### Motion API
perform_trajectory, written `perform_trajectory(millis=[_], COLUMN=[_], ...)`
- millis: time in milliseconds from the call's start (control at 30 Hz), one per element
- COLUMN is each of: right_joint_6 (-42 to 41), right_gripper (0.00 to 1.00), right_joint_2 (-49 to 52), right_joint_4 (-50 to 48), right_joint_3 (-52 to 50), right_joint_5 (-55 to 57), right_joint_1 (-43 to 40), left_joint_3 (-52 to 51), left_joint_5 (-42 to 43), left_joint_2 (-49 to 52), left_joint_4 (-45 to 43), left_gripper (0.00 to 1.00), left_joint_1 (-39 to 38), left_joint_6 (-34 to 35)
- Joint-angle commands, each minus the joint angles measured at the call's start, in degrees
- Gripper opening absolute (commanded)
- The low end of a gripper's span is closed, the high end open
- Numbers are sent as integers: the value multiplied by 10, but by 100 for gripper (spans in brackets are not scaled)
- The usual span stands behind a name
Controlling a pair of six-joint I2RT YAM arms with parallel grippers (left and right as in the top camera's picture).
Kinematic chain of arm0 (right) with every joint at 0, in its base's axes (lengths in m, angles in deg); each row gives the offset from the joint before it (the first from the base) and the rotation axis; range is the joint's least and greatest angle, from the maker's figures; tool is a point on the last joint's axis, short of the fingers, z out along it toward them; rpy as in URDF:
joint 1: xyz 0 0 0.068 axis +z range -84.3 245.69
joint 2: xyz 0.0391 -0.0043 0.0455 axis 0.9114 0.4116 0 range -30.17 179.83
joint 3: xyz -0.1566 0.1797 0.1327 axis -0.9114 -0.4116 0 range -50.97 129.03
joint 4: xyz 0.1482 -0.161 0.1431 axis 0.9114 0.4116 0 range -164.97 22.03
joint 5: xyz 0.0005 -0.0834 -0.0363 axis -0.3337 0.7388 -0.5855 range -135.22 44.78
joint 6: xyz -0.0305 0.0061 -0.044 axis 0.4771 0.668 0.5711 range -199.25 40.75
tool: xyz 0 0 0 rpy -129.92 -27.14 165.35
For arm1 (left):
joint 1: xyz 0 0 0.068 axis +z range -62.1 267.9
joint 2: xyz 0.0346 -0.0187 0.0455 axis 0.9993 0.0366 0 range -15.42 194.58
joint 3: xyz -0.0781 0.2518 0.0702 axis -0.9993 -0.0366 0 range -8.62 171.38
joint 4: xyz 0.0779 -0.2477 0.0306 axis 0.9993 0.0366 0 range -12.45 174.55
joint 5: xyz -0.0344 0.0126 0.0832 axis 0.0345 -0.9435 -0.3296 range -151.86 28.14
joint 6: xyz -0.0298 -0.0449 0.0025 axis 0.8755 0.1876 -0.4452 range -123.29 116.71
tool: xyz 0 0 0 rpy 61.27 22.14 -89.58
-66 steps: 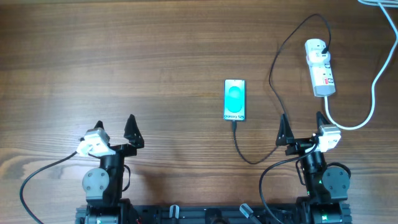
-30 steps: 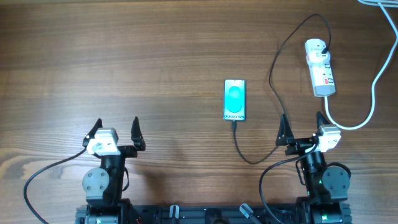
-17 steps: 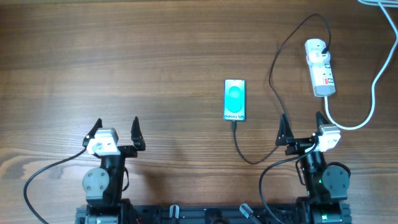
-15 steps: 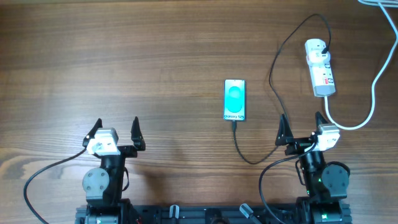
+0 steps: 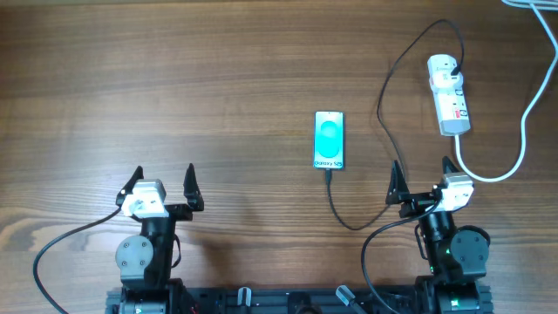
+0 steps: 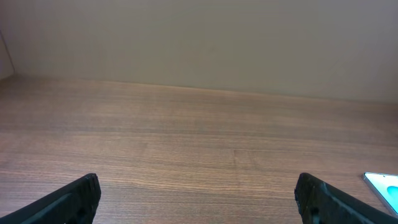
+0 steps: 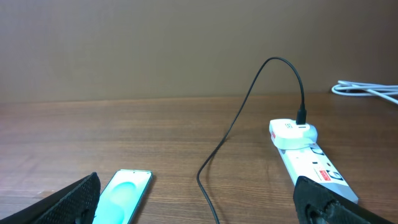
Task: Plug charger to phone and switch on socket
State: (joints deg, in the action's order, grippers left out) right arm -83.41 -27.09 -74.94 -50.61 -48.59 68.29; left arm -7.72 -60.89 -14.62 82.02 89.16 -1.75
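Note:
The phone [image 5: 330, 140] lies flat mid-table, turquoise screen up; it also shows in the right wrist view [image 7: 124, 194] and its corner in the left wrist view [image 6: 384, 185]. The charger's thin black cable [image 5: 384, 98] runs from the phone's near end to a plug on the white socket [image 5: 447, 96], at the far right, also in the right wrist view [image 7: 308, 157]. My left gripper [image 5: 163, 185] is open and empty at the near left. My right gripper [image 5: 423, 179] is open and empty near the front, between phone and socket.
A thick white cable [image 5: 523, 122] trails from the socket's near end and loops off the right edge. More white cable [image 7: 367, 91] lies at the far right. A wall rises behind the table's far edge.
The left gripper turned from angled to straight early on. The right gripper has barely moved. Phone, cable and socket have not moved.

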Motion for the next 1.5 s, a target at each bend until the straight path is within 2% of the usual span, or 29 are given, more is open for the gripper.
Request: perform_trajectory(millis=[0,100,267,433,533,1467], right_joint_6=[15,111,161,155,99,100], right_gripper=[100,100,100,100,100,100], right_joint_2=[3,-7,-29,-29,-29,-29], right_joint_4=[-1,-2,-2,-1,-1,-1], right_joint_3=[-1,-1,-1,-1,-1,-1], right_joint_5=[2,8,10,8,10,8], right_joint_1=[6,5,-26,-26,-26,-26], left_joint_3=[-6,-6,-6,-6,-6,-6], left_joint_5=[9,9,9,9,9,9], left_joint_2=[-5,-5,-5,-5,-5,-5], left_joint_4=[-2,-2,-2,-2,-2,-2], left_gripper=[100,100,100,100,100,100], left_joint_1=[5,5,5,5,5,5], left_joint_6=[-11,-11,-11,-11,-11,-11])
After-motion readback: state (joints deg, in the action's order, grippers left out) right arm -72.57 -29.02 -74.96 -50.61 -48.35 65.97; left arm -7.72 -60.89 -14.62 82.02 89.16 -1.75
